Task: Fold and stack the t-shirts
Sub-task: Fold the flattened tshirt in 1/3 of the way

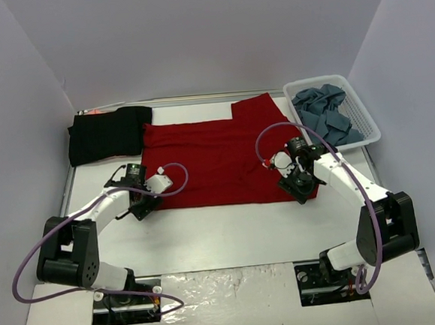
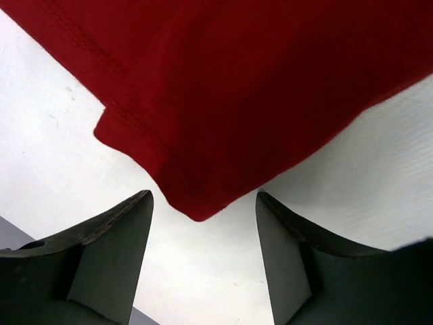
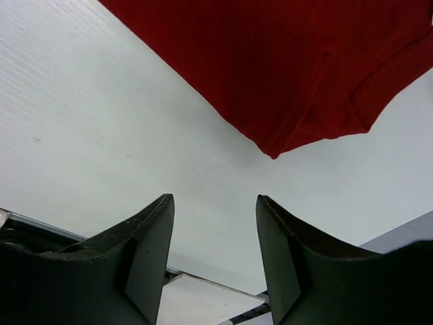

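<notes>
A dark red t-shirt (image 1: 217,159) lies spread flat across the middle of the white table (image 1: 231,237). My left gripper (image 1: 142,205) sits at its near left corner. In the left wrist view that gripper (image 2: 203,203) is open, and the tip of the red corner (image 2: 257,88) reaches just between the fingertips (image 2: 115,250) without being pinched. My right gripper (image 1: 302,187) hovers at the near right corner. In the right wrist view it (image 3: 215,200) is open, with the red hem (image 3: 291,74) a little ahead of it. A black t-shirt (image 1: 106,133) lies folded at the back left.
A white lattice basket (image 1: 367,120) at the back right holds crumpled blue-grey t-shirts (image 1: 326,109). Walls close in the table on the left, back and right. Both arm bases (image 1: 121,279) stand at the near edge, with purple cables looping beside them.
</notes>
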Available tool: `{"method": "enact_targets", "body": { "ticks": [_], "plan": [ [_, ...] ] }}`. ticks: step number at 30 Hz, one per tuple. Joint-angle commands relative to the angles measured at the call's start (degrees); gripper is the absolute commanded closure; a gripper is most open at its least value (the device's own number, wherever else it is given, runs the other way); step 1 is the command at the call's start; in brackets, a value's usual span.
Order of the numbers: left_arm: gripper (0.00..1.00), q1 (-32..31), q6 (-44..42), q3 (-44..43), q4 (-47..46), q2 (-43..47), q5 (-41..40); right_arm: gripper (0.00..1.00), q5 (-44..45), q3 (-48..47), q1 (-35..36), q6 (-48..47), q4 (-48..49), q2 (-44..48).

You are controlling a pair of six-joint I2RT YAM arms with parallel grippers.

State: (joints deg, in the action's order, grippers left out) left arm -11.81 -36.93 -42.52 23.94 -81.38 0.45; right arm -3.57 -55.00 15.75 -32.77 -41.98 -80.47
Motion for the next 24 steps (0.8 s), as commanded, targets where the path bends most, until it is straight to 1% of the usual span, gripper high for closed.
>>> {"method": "enact_targets", "body": {
  "ticks": [1,7,11,12,14,15,17,21,24],
  "plan": [
    [0.39,0.48,-0.16,0.42,-2.41,-1.05,-1.41,0.52,1.99,-0.02,-0.45,0.43,-1.27,0.31],
    [0.39,0.47,-0.16,0.60,-3.20,-3.16,-1.33,0.52,2.87,0.51,-0.89,0.96,-0.48,-0.66],
    [0.61,0.48,-0.69,0.77,-2.85,-4.13,-1.15,0.52,3.40,0.51,-1.07,1.05,-0.65,-0.13],
    [0.69,0.48,-1.04,0.95,-2.85,-4.31,-1.06,0.52,3.40,0.60,-1.07,1.13,-0.74,0.13],
    [0.77,0.48,-1.30,1.04,-2.85,-4.92,-0.98,0.52,3.40,0.86,-1.07,1.13,-0.74,0.31],
    [0.85,0.48,-1.48,1.13,-2.76,-5.19,-0.98,0.52,5.05,0.95,-1.16,1.13,-0.74,0.31],
    [0.90,0.48,-1.57,1.04,-2.67,-5.80,-1.06,0.52,5.68,1.30,-1.25,1.22,-0.74,0.22],
    [0.97,0.48,-1.57,0.78,-1.97,-6.51,-1.15,0.52,6.30,2.35,-1.51,1.22,-1.09,0.49],
    [0.98,0.48,-1.57,0.34,-0.74,-6.16,-1.15,0.52,6.82,3.41,-1.60,0.78,-1.44,0.57]
  ]
}}
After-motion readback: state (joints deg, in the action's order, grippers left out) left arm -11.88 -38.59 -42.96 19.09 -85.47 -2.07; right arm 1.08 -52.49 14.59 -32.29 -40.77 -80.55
